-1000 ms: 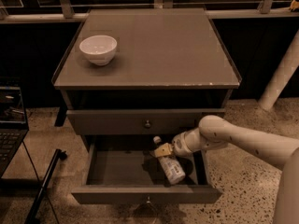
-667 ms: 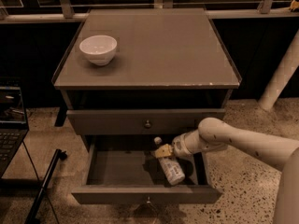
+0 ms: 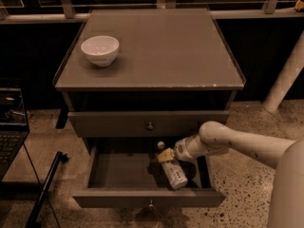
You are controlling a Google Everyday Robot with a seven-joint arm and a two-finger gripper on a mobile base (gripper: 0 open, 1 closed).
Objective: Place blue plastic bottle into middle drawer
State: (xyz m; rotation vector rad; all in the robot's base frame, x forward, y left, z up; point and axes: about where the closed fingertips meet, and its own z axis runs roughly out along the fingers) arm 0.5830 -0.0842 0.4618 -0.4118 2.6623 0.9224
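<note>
The blue plastic bottle (image 3: 175,175) lies tilted inside the open middle drawer (image 3: 121,171), at its right side, with its top end toward the back. My gripper (image 3: 164,153) reaches into the drawer from the right and sits right at the bottle's upper end. The white arm crosses over the drawer's right side. The drawer is pulled out, and its grey front (image 3: 109,198) faces me.
A white bowl (image 3: 99,50) stands on the cabinet top (image 3: 161,46) at the back left. The shut upper drawer front (image 3: 118,124) is just above the gripper. A laptop (image 3: 10,127) and a black stand leg (image 3: 47,186) are at the left. A white post (image 3: 285,80) is at the right.
</note>
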